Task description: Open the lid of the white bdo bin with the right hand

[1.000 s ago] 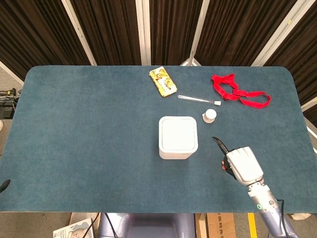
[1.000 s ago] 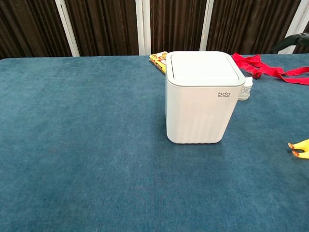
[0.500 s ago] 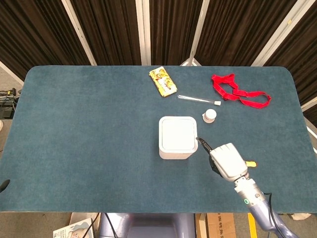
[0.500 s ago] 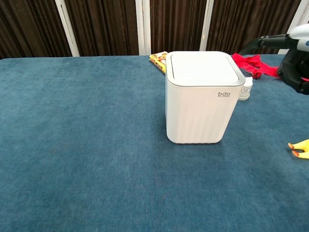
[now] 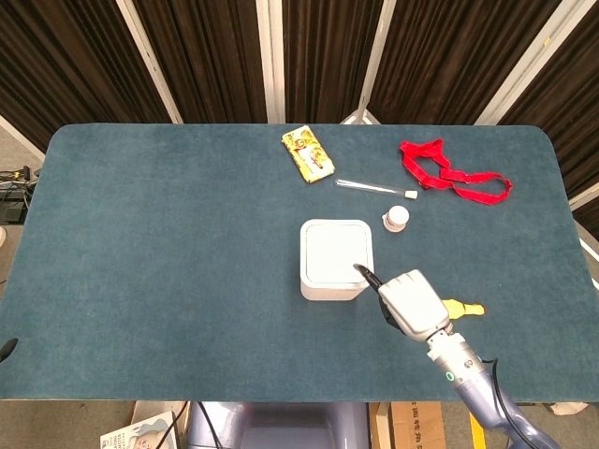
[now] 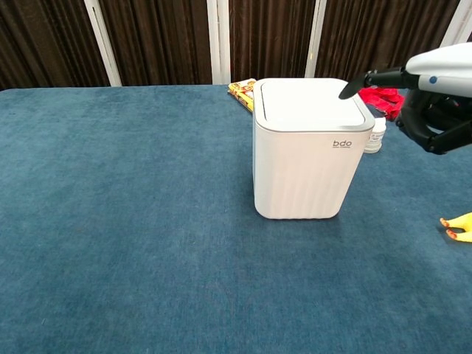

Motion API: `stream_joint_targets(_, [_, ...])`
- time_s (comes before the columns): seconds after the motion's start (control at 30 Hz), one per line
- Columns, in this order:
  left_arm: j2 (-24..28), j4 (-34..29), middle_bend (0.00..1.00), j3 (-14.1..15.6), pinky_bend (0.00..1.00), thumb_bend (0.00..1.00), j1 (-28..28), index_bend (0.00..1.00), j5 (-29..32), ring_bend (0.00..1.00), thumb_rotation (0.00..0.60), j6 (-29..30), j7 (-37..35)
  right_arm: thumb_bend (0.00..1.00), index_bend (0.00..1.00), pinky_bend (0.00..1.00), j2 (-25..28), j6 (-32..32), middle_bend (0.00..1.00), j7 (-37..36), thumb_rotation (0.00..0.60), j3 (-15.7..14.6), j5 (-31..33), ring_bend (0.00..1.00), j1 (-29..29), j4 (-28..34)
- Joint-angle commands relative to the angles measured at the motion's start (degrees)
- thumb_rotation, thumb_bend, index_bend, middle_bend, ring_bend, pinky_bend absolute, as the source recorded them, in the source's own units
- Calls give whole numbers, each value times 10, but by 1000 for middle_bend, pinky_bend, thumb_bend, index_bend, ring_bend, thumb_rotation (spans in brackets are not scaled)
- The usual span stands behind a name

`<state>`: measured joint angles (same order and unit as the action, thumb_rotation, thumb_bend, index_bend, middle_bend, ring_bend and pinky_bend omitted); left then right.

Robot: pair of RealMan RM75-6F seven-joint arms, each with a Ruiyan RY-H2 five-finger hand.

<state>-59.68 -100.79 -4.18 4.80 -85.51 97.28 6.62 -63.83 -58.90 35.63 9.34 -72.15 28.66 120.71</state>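
Note:
The white bdo bin (image 5: 336, 257) stands upright near the table's middle, lid flat and closed; the chest view shows its logo on the front of the bin (image 6: 306, 162). My right hand (image 5: 412, 301) hovers at the bin's right front corner, holding nothing. One dark finger (image 5: 362, 272) sticks out over the lid's front right edge. In the chest view the same finger (image 6: 354, 81) sits just above the lid, while the rest of the right hand (image 6: 435, 88) has its fingers curled under. Contact with the lid cannot be told. My left hand is out of sight but for a dark fingertip at the head view's left edge.
A small white bottle (image 5: 397, 218) stands just behind the bin's right side. Farther back lie a thin tube (image 5: 374, 188), a yellow snack packet (image 5: 308, 153) and a red strap (image 5: 454, 173). A yellow toy (image 5: 463, 308) lies on the blue table cover (image 5: 168, 243), right of my hand.
My right hand has moved left and forward from the table's right side to the bin, bringing its outstretched finger over the lid's front right corner. The bin has not moved.

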Motion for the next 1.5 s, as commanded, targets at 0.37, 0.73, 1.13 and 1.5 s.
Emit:
stream_joint_targets(0.37, [-1, -2, 0, -1, 0, 46, 0, 106, 5, 0, 600, -2, 2, 858, 135, 804, -16, 1, 797, 17, 600, -17, 15, 806, 17, -2])
stream_joint_targets(0.73, [0, -4, 0, -2, 0, 46, 0, 105, 7, 0, 600, -2, 2, 858, 307, 804, -21, 0, 797, 27, 600, -30, 25, 806, 29, -5])
stream_joint_targets(1.13, [1, -4, 0, -3, 0, 46, 1, 105, 8, 0, 600, -1, 0, 858, 175, 804, -17, -36, 797, -7, 600, -23, 18, 806, 21, 8])
stream_joint_targets(1.5, [0, -6, 0, -2, 0, 46, 1, 105, 9, 0, 600, -2, 4, 475, 120, 575, 11, -162, 433, -131, 600, -6, -2, 495, -59, -16])
